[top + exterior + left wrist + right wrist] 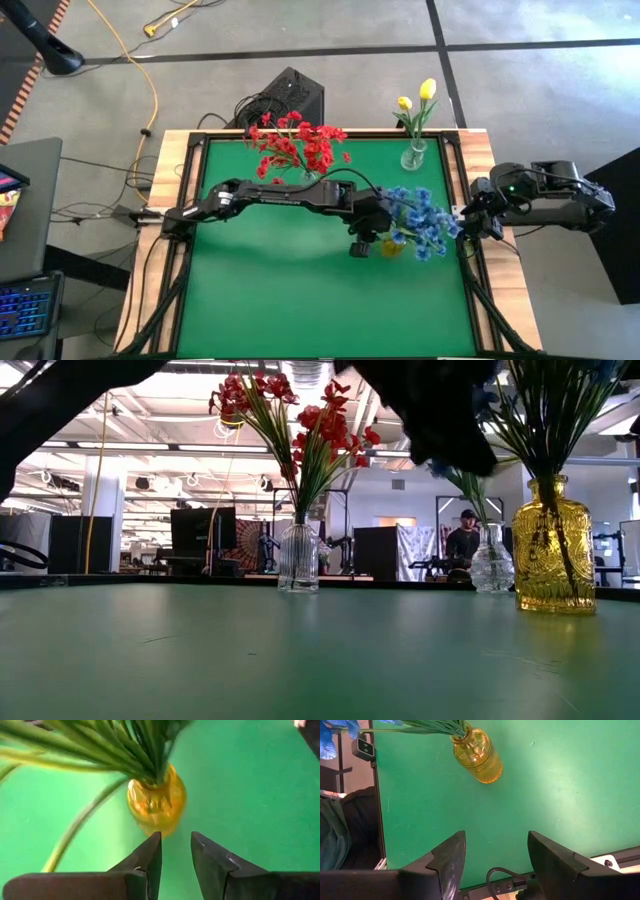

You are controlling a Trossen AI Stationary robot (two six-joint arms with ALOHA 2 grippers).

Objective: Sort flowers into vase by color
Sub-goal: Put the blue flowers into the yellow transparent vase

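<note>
Blue flowers (420,220) stand with their stems in a yellow glass vase (156,805) right of the table's middle. Red flowers (298,145) fill a clear ribbed vase (298,558) near the far edge. Yellow tulip buds (420,95) stand in a second clear vase (414,155) at the far right. My left gripper (176,847) hovers just left of the yellow vase (392,245), fingers slightly apart and holding nothing. My right gripper (496,855) is open at the table's right edge, looking toward the same vase (477,754).
The green mat (280,290) shows bare across its near half. A black frame (168,200) borders the mat. One loose green stem (75,832) arcs out of the yellow vase. A person (463,540) sits in the room behind the table.
</note>
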